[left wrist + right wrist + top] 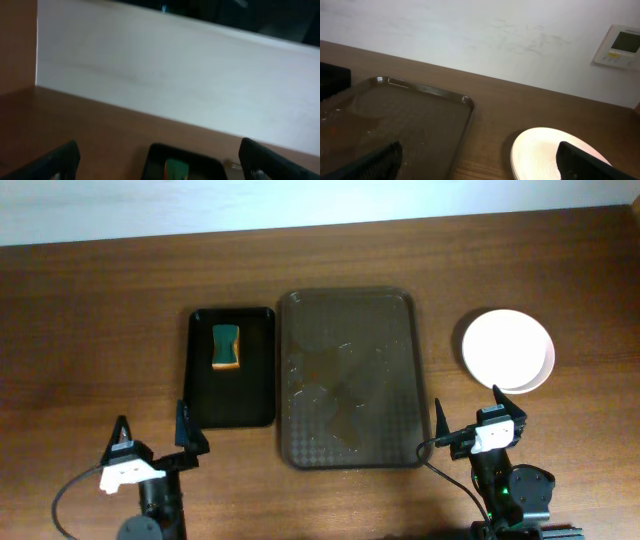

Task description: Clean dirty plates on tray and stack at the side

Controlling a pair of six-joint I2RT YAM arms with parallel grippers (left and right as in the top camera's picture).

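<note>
"Well, where are the plates?"
"Stacked on the surface, right of the wet brown tray (not touching it)."
"And the pincers?"
"Both spread wide: left pincer, right pincer."

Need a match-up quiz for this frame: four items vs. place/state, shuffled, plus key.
1. plates
2. brown tray
3. sponge
4. black tray

A. holds the sponge
B. white, stacked, furthest right
C. wet, no plates on it
D. green top, yellow side

Pairs: 1-B, 2-C, 3-D, 4-A
</note>
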